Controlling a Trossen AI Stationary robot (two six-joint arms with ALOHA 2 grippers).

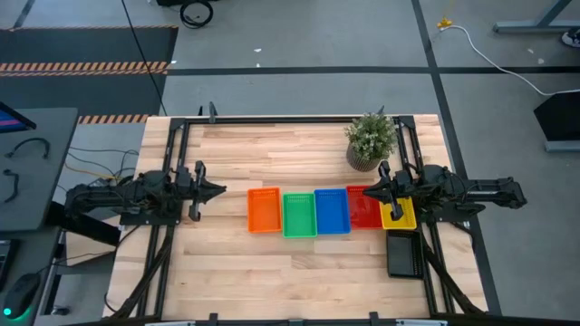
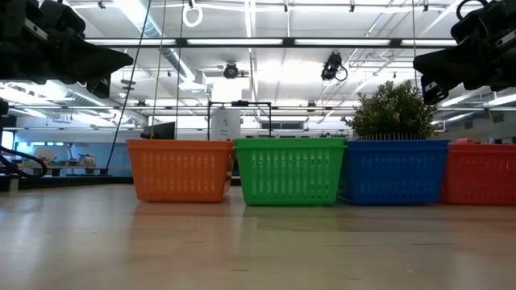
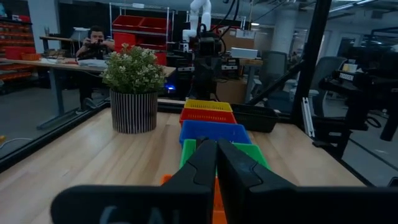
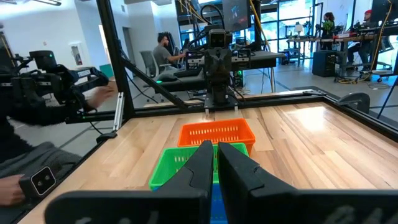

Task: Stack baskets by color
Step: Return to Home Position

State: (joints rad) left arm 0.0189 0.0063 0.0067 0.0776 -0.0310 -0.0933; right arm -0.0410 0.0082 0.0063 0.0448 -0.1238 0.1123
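Left gripper hangs over bare wood, left of the basket row & well apart from it. Left wrist view shows its two tips pressed together w/ nothing between. Right gripper hangs above the right end of the row, over the red/yellow pair, tips likewise together & empty. Neither touches a basket.

Baskets run left to right across mid-table: orange slotted plastic basket, green slotted plastic basket, blue slotted plastic basket, red slotted plastic basket, then yellow slotted plastic basket at the right end. Neighbours are touching or just beside each other. Black slotted plastic basket sits out of the row, just near of the yellow one, by the right table edge. One footprint per colour. Can't make out the layers from above, but the low view shows orange, green, blue & red upright and approx. level.

Potted green plant in a striped pot stands far of the red basket, near it but apart. All this rests on a light wooden table top. Beyond is a lab room w/ desks, and a person sits at one in the left wrist view.

Judgement: sorting looks done, w/ no loose basket of any colour in view. Step in hand is prob. parking the arms at rest pose. Next move calls for no grasp. The right arm only has to travel clear w/o clipping the red or yellow rims or the plant. The left arm has free space around it.
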